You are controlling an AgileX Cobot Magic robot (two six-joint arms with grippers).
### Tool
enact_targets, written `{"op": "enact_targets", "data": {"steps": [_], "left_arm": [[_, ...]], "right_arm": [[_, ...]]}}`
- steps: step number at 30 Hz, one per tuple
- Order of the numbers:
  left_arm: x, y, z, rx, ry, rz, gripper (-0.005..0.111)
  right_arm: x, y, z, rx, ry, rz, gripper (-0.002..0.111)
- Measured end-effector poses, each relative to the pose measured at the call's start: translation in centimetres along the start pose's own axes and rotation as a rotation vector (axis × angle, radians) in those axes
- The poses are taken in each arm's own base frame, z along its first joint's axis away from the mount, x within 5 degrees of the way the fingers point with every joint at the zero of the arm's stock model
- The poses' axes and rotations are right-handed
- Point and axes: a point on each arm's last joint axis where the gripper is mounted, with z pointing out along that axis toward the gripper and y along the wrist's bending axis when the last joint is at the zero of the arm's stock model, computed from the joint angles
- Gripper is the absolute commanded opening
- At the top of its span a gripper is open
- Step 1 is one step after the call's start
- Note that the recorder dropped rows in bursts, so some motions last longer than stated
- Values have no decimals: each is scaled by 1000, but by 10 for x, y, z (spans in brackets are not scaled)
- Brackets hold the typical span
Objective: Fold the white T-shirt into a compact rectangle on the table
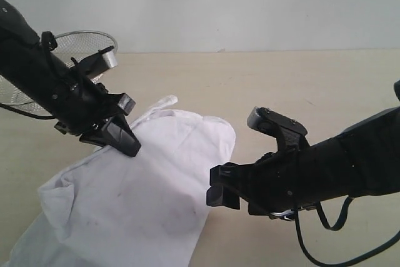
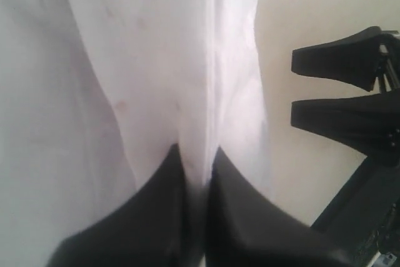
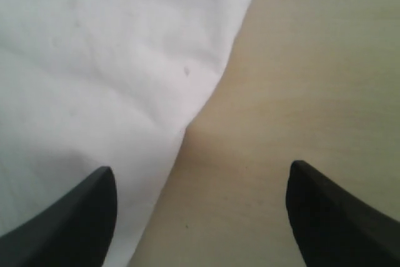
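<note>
Counted in all views: 1 white T-shirt (image 1: 144, 186), 1 table (image 1: 312, 85), 1 wire-mesh basket (image 1: 75, 42). 2 grippers are seen, 1 per side: left gripper (image 1: 130, 147), right gripper (image 1: 217, 193).

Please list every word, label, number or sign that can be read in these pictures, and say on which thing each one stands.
No text can be read in any of the three views.
On the white T-shirt there are only faint grey and pinkish marks, too blurred to read as letters.
On the wire basket and the table no label, number or sign shows.
</note>
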Motion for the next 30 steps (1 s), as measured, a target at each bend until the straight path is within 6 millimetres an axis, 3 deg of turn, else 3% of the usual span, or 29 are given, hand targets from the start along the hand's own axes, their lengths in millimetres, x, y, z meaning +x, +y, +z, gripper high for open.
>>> {"op": "enact_targets", "data": {"steps": [17, 30], "left_arm": [[38, 21, -18, -104, -69, -115, 5], [65, 46, -8, -268, -5, -228, 5]], "right_arm": [[0, 0, 0, -2, 1, 0, 67], [1, 1, 0, -11, 7, -2, 67]]}}
